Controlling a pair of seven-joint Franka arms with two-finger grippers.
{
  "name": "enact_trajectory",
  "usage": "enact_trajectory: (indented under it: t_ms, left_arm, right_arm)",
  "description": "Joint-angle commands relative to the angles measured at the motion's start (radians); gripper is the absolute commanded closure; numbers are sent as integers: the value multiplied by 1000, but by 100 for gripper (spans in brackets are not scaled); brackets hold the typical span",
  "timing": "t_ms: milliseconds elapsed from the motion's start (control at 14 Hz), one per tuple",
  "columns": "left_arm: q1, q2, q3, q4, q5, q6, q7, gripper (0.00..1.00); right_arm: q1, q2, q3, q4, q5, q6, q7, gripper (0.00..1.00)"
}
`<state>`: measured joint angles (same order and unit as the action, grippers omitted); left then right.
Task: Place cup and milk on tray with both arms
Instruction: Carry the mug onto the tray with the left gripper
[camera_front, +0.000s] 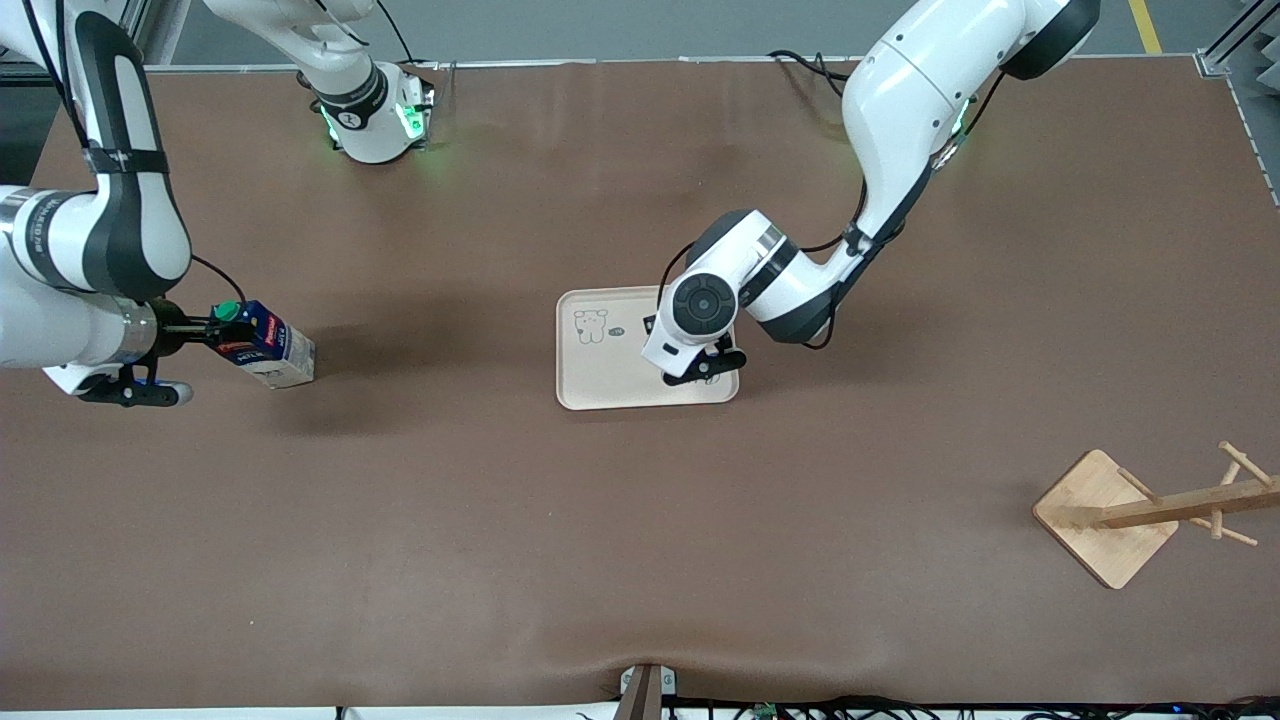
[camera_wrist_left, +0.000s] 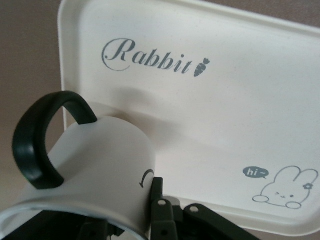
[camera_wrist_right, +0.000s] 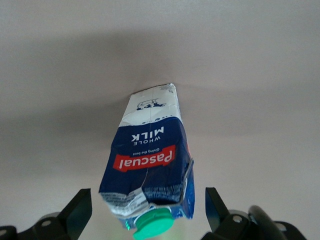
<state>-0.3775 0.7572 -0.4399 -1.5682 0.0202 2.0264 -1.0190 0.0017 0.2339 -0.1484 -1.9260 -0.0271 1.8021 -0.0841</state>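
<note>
The white cup (camera_wrist_left: 95, 165) with a black loop handle is gripped at its rim by my left gripper (camera_wrist_left: 142, 215). One black finger (camera_wrist_left: 157, 197) presses its outer wall. The cup hangs tilted just above the cream tray (camera_wrist_left: 225, 115), near the "Rabbit" lettering. In the front view the left gripper (camera_front: 700, 365) is over the tray (camera_front: 610, 370) and the arm hides the cup. The blue milk carton (camera_front: 265, 345) with a green cap stands on the table toward the right arm's end. My right gripper (camera_wrist_right: 149, 202) is open around its top (camera_wrist_right: 150, 160), with a gap at each finger.
A wooden stand with pegs and a square base (camera_front: 1105, 515) sits toward the left arm's end, nearer to the front camera than the tray. The brown mat (camera_front: 640, 520) covers the table.
</note>
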Motion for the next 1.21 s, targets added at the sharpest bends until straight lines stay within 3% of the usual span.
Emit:
enact_trajectory:
  t_ms: [0, 214, 286, 357, 429, 500, 571, 643, 714, 929, 1143]
  left_arm:
    - [-18, 34, 7, 34, 24, 15, -13, 100]
    - [-29, 39, 7, 34, 24, 31, -10, 100]
    - [-32, 42, 7, 34, 24, 34, -10, 96]
    - [-32, 47, 7, 34, 24, 37, -10, 82]
    - [-29, 45, 7, 34, 24, 37, -9, 68]
    - [-26, 40, 7, 34, 24, 37, -9, 51]
    - [-21, 36, 7, 36, 26, 37, -9, 30]
    - [-18, 25, 9, 39, 26, 37, -9, 0]
    - [-18, 14, 16, 51, 27, 37, -9, 0]
    - [-14, -8, 18, 92, 26, 23, -15, 0]
    - [5, -94, 35, 93, 27, -38, -12, 0]
  right_arm:
    - [-3, -61, 3, -88, -20, 39, -20, 0]
    - [-3, -61, 3, -122, -20, 75, -23, 0]
    - [-2, -61, 3, -126, -20, 75, -26, 25]
    - [0, -59, 3, -123, -20, 57, -28, 47]
    - [-5, -56, 4, -117, -19, 39, -26, 46]
    - [-3, -51, 1, -110, -20, 37, -31, 52]
    - [-5, -51, 1, -111, -20, 25, -32, 75]
    - [-3, -51, 1, -107, -20, -10, -23, 90]
    - [-5, -51, 1, -87, -20, -38, -31, 100]
    - [6, -45, 1, 36, -16, -265, -17, 100]
    - [11, -51, 6, 100, -16, -293, -31, 100]
